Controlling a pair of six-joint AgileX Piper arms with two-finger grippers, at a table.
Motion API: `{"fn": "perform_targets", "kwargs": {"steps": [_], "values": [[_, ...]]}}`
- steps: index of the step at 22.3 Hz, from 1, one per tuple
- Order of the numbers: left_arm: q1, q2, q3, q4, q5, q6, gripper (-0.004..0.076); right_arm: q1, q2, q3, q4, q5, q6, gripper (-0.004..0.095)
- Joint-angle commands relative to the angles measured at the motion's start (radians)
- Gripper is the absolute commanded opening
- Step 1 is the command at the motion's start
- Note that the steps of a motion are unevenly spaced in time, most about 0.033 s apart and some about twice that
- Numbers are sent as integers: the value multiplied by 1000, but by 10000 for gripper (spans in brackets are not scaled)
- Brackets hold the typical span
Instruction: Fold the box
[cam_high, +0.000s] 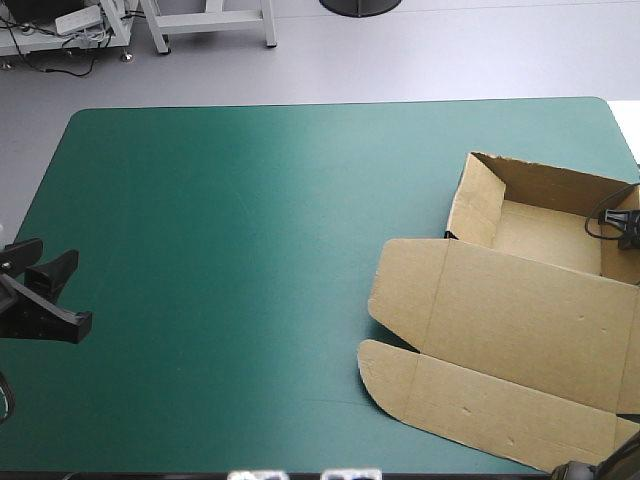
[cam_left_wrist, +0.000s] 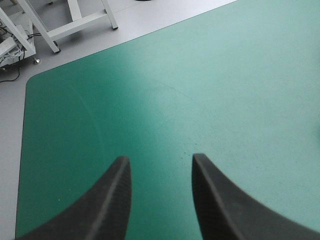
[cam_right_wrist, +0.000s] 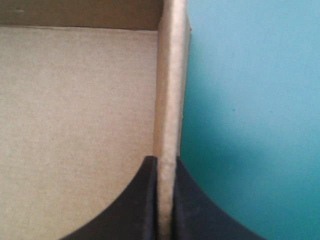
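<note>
Your right tool (cam_right_wrist: 166, 161) pinches a wall of the brown box (cam_high: 520, 320); your left tool (cam_left_wrist: 159, 161) is half open, far across the tabletop (cam_high: 250, 250).

The box (cam_high: 470, 300) lies at the surface's (cam_high: 250, 250) 4 o'clock, tray (cam_high: 545, 235) behind lid (cam_high: 520, 330). The right gripper (cam_right_wrist: 165, 159) straddles the tray's 3 o'clock wall. The left gripper (cam_left_wrist: 161, 161) is at 9 o'clock, well apart.

Left end effector (cam_left_wrist: 160, 162) held high at the left side, black fingers (cam_left_wrist: 112, 200) half open, right end effector (cam_right_wrist: 165, 161) pinched together on the box (cam_right_wrist: 75, 125) wall.
</note>
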Motion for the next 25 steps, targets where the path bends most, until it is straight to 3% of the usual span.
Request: {"fn": "perform_targets", "kwargs": {"steps": [1,4,7,14,17,20,22,25], "values": [[-6,5,-17,3,-14,-10,284,-1,-34,-21,18,-51,-57,116],[-6,7,-17,3,-14,-10,274,-1,-28,-21,16,-85,-92,304],[-6,7,-17,7,-14,-10,255,-1,-28,-28,37,-75,-92,324],[-6,7,-17,50,-18,-10,246,-4,-89,-288,60,149,-79,321],[-6,7,-17,52,-34,-10,244,-4,-180,-416,164,220,-79,258],[-6,7,-17,52,-43,-54,211,-4,-312,-479,278,284,-79,60],[-6,-5,-17,52,-57,-54,170,-4,-381,-479,286,295,-79,-27],[-6,-36,-17,52,-90,-54,98,-4,-488,-474,271,302,-75,-24]]}}
